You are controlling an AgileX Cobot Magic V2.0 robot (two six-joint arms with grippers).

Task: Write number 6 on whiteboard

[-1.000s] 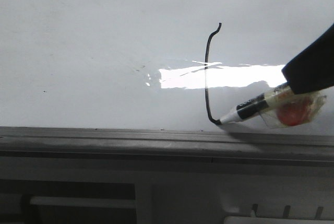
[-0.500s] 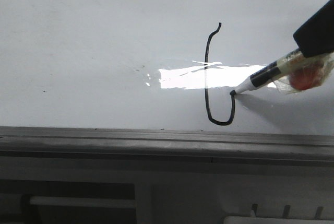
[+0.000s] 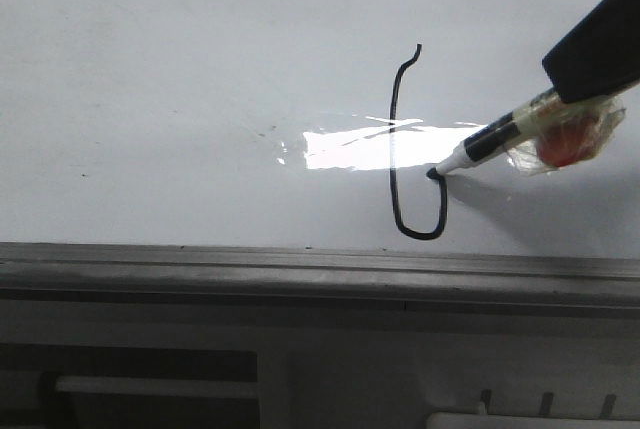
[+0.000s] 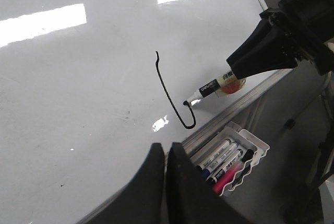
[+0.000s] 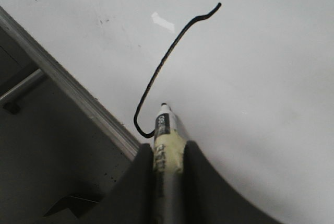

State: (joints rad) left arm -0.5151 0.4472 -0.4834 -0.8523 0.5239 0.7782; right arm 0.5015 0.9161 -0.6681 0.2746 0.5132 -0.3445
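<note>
Your surface is the whiteboard (image 3: pixel 150 69), its grey rail (image 3: pixel 200 264) nearest you. Beyond it, the number 6 (image 3: pixel 400 149) stands mid-board, long axis upright, hook at the far end. Since half a second ago the marker (image 3: pixel 480 146) has turned inward, starting the loop's top; closing it remains. The right gripper (image 5: pixel 168 153) pinches the marker; the left gripper (image 4: pixel 165 153) sits pressed together, idle.
</note>
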